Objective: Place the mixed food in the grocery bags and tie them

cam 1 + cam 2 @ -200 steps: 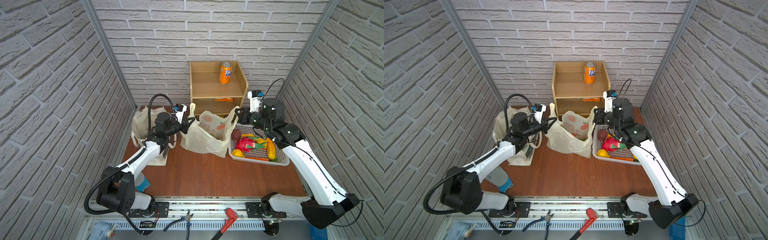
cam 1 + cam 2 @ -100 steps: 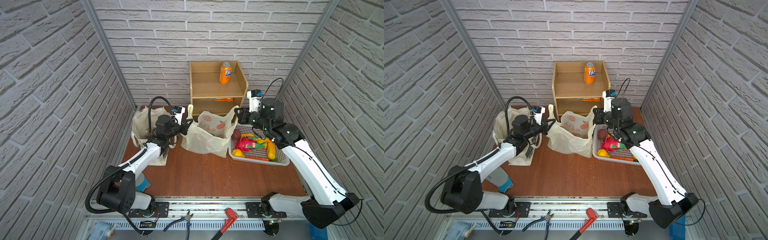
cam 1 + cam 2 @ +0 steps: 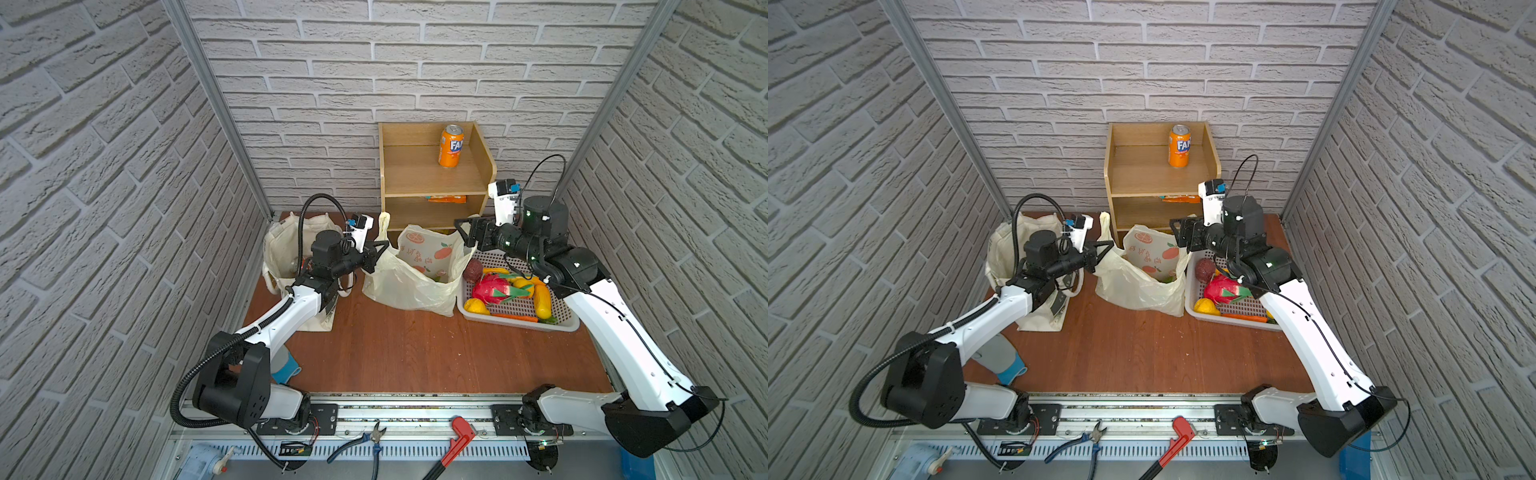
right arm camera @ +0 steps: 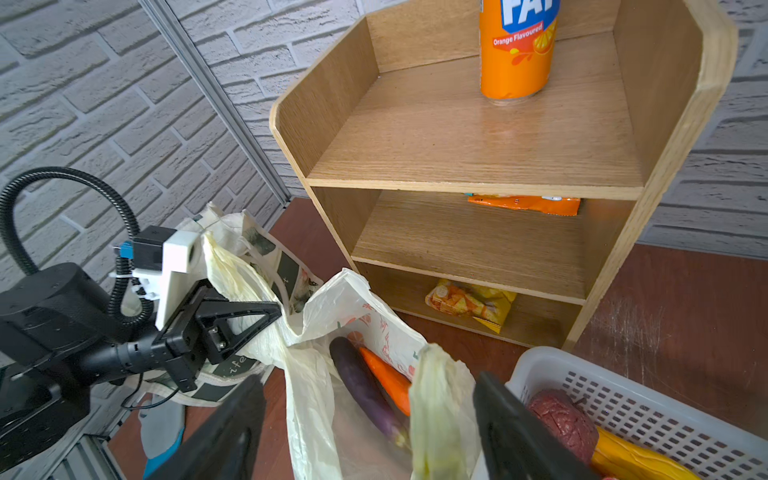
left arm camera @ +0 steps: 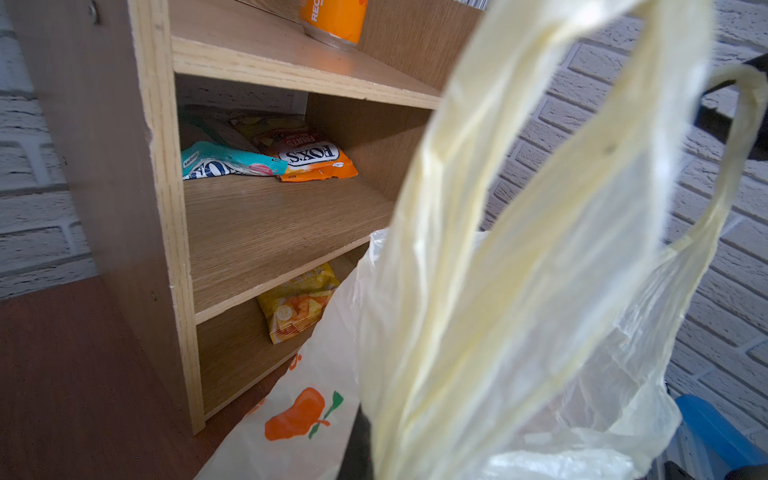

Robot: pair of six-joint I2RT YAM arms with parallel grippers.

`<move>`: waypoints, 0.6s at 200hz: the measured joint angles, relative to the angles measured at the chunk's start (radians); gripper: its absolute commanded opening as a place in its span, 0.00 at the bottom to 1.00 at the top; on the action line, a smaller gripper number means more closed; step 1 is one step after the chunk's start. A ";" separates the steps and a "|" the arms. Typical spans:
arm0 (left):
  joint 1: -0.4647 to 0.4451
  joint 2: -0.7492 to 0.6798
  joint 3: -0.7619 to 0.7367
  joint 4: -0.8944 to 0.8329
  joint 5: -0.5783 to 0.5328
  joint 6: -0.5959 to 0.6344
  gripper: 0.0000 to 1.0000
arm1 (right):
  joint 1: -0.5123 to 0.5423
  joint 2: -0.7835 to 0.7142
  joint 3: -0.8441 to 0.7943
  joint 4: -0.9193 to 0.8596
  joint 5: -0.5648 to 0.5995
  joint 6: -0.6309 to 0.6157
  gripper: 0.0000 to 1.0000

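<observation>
The pale-yellow plastic grocery bag [image 3: 411, 276] [image 3: 1142, 282] stands open mid-table, in both top views. My left gripper [image 3: 384, 247] [image 3: 1111, 246] [image 4: 270, 309] is shut on its left handle [image 5: 498, 249], holding it up. My right gripper [image 3: 459, 230] [image 4: 365, 380] is open at the bag's right side, and the right handle [image 4: 436, 407] stands loose between its fingers. Inside the bag lie a purple aubergine [image 4: 365, 390] and a carrot [image 4: 386, 380]. The cream canvas tote [image 3: 282, 249] stands behind my left arm.
A white perforated basket [image 3: 519, 326] of toy produce, including a pink dragon fruit [image 3: 494, 289], sits right of the bag. The wooden shelf [image 3: 432, 178] behind holds an orange soda can [image 3: 451, 145] and snack packets [image 5: 316, 160] [image 5: 297, 303]. A blue-and-white object [image 3: 286, 365] lies front left.
My right gripper has opened and let go of the bag's right handle, which now stands free between the fingers. The left gripper keeps its hold and has barely moved.
</observation>
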 measured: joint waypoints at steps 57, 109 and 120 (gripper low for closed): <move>0.010 -0.023 -0.015 -0.013 0.012 0.014 0.00 | -0.117 -0.198 -0.183 0.044 -0.032 -0.031 0.81; 0.026 -0.042 -0.015 -0.025 0.019 0.015 0.00 | -0.148 -0.322 -0.486 0.057 -0.095 -0.030 0.62; 0.029 -0.048 -0.015 -0.025 0.022 0.015 0.00 | -0.148 -0.340 -0.538 0.061 -0.120 -0.030 0.57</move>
